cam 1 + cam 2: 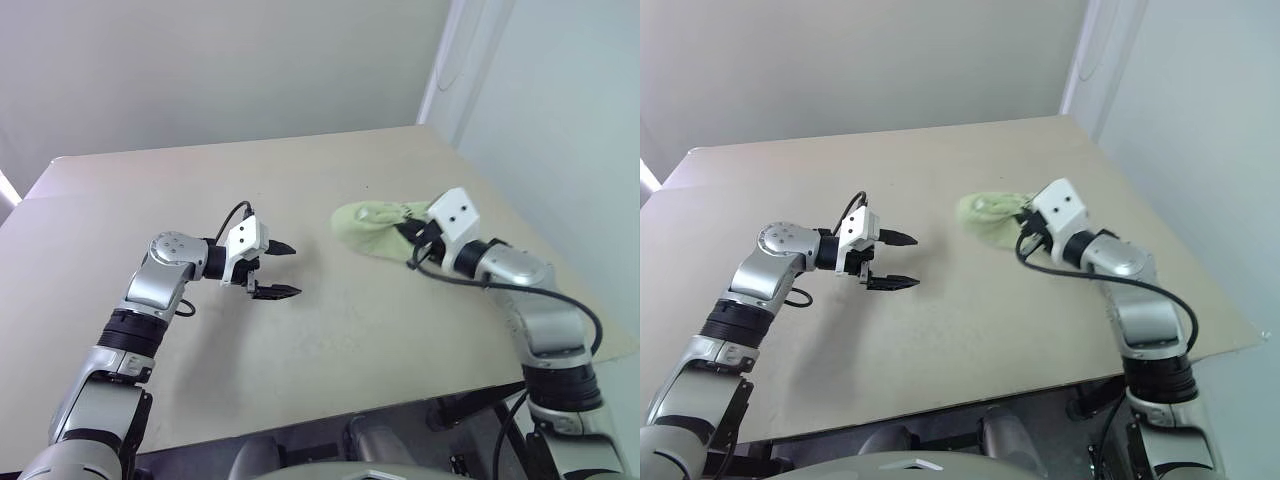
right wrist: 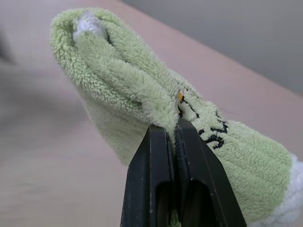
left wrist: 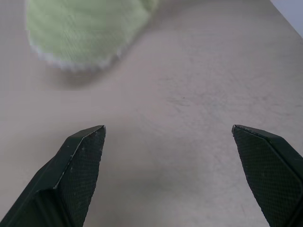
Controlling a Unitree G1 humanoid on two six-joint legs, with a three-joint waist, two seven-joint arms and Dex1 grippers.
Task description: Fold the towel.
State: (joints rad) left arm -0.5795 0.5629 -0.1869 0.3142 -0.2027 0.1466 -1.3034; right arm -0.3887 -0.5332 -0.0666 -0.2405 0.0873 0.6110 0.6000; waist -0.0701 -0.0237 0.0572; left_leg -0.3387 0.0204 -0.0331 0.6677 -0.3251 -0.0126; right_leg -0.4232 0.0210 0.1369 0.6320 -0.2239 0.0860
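Beige table spreads under both arms. Bunched lime-green towel hangs lifted above the table's right side, pinched in the right gripper, whose black fingers clamp a fold beside its dark printed mark. Well apart, left gripper hovers with fingers spread wide, holding nothing.

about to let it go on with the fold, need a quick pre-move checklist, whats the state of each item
1. Right tool shut on the towel: ok, cloth pinched between its fingers.
2. Left tool open and free: ok, nothing between its fingers.
3. Left tool apart from the towel: ok, bare table between them.
4. Towel above the table, away from the edges: ok.
5. Towel spread flat for folding: not ok, it is bunched.
6. Which corner or edge is pinched: cannot tell.
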